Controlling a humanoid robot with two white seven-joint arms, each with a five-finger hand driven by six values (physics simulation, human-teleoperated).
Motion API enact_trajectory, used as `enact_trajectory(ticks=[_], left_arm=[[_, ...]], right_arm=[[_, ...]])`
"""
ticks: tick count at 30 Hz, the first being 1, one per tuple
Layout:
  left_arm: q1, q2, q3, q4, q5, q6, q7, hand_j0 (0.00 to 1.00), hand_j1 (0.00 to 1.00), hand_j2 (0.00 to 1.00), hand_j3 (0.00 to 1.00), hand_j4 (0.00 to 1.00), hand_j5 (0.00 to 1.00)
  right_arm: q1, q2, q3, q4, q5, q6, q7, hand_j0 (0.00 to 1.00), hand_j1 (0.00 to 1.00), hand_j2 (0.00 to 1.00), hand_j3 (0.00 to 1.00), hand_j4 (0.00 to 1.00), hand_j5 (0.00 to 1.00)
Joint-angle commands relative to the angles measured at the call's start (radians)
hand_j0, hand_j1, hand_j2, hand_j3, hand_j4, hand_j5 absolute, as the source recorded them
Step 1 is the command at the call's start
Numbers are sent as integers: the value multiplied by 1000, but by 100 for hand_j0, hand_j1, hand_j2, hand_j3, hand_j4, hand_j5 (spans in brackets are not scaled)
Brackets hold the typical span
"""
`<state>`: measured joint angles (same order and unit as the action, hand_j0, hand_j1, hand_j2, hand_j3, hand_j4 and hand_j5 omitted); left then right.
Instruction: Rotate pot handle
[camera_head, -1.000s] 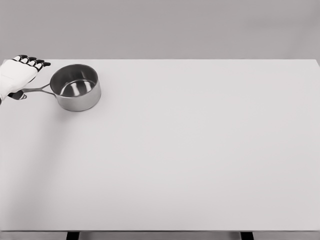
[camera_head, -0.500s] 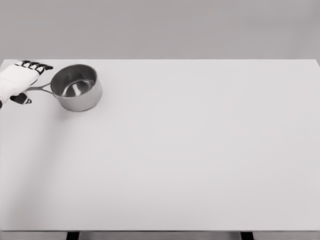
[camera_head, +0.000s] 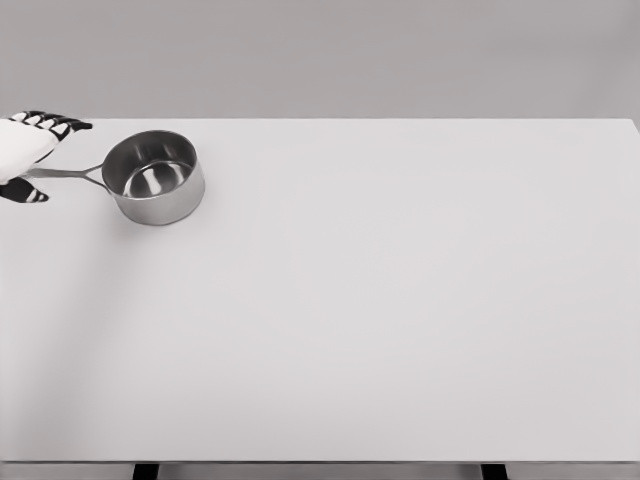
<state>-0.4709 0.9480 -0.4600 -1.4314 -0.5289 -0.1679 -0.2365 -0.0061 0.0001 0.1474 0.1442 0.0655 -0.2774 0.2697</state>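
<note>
Pot (camera_head: 154, 177) at far-left of table (camera_head: 400, 300), handle (camera_head: 70, 172) pointing left into left hand (camera_head: 25, 152); fingers open either side of handle. Rotation done, apparently. Next: draw open hand away left, leaving handle

The worktop (camera_head: 400, 320) is bare over almost all of its surface: the middle, the whole right side and the near edge give open room for a hand to pass. The only obstacle stands in the far left corner, a steel saucepan (camera_head: 155, 178) with its handle (camera_head: 72, 173) pointing left toward the edge. The left hand (camera_head: 24, 150) sits at that handle's end, at the border of the view, so the strip left of the saucepan is taken. Behind the saucepan only a narrow band of worktop remains before the far edge.
</note>
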Motion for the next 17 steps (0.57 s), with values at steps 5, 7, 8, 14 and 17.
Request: enact_trajectory(ticks=[5,7,8,14,17], left_arm=[[-9,184,63,-311,337,-198,3,100,100,100,100,100,100],[-31,172,86,-333,346,-443,13,100,100,100,100,100,100],[-35,146,75,-334,349,-443,11,100,100,100,100,100,100],[-17,110,-55,-333,349,-443,-3,100,100,100,100,100,100],[-23,104,-100,-333,345,-443,-4,100,100,100,100,100,100]], right_arm=[[0,0,0,0,0,0,0,100,100,100,100,100,100],[0,0,0,0,0,0,0,100,100,100,100,100,100],[0,0,0,0,0,0,0,100,100,100,100,100,100],[0,0,0,0,0,0,0,100,100,100,100,100,100],[0,0,0,0,0,0,0,100,100,100,100,100,100]])
